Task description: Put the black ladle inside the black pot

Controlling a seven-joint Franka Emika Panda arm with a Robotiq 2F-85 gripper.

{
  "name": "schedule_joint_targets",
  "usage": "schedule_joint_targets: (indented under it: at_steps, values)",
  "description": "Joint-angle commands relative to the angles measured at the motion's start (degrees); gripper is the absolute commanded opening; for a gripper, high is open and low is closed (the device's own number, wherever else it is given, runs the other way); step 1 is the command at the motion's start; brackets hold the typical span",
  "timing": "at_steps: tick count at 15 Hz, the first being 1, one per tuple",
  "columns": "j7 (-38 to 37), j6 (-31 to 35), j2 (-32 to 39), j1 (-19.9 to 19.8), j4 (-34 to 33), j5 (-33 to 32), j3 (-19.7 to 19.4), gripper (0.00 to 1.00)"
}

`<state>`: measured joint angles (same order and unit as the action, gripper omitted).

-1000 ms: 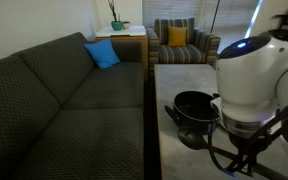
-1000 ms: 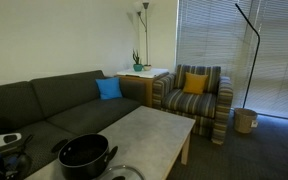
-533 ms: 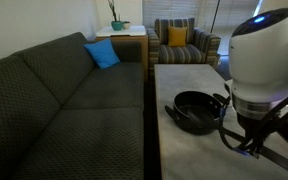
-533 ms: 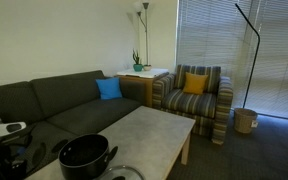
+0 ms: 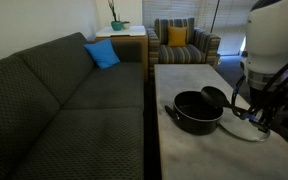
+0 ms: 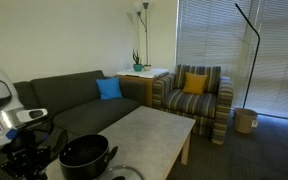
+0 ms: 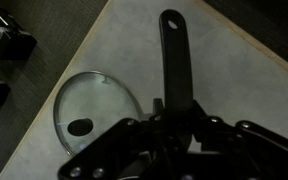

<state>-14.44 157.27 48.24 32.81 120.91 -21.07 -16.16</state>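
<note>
Gripper (image 7: 172, 110): clenching on the black ladle (image 7: 174, 60), partway along its thin handle, with the handle's end pointing out over the counter (image 7: 239, 75).
Ladle: hanging in the air above the counter, touching nothing but the gripper. Hiding its bowl end under the gripper body in the wrist view, so not showing whether level or tilted.
Black pot (image 5: 197, 111): sitting open on the counter toward the robot's end, nearer the sofa-side edge than the opposite one. Not appearing in the wrist view.
Glass lid (image 7: 96, 105): lying flat near the counter's edge, below and to one side of the held ladle.
Step in hand: judging by the layout, lifting the ladle up from over the bare counter toward the pot and lid — not yet over the pot's open mouth.
Doing it well: keeping the clamp firm through the whole transfer. Travelling high enough to be clearing the pot's rim and side handle. Centring the bowl end over the dark interior before descending. Lowering slowly and releasing only close to the bottom, with the handle leaning inside the rim.
Risks: letting go early and dropping onto the glass lid. Levering the long handle back out over the rim. Nudging the pot toward the sofa-side edge.
</note>
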Motion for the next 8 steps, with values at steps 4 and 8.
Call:
schedule_joint_targets:
  at_steps: [4, 8]
  values:
    - [2.2, -1.4, -1.5, -4.1, -0.6, -1.5, 1.3, 0.29]
    - [2.3, -1.7, -1.5, -4.3, -0.6, -1.5, 1.8, 0.29]
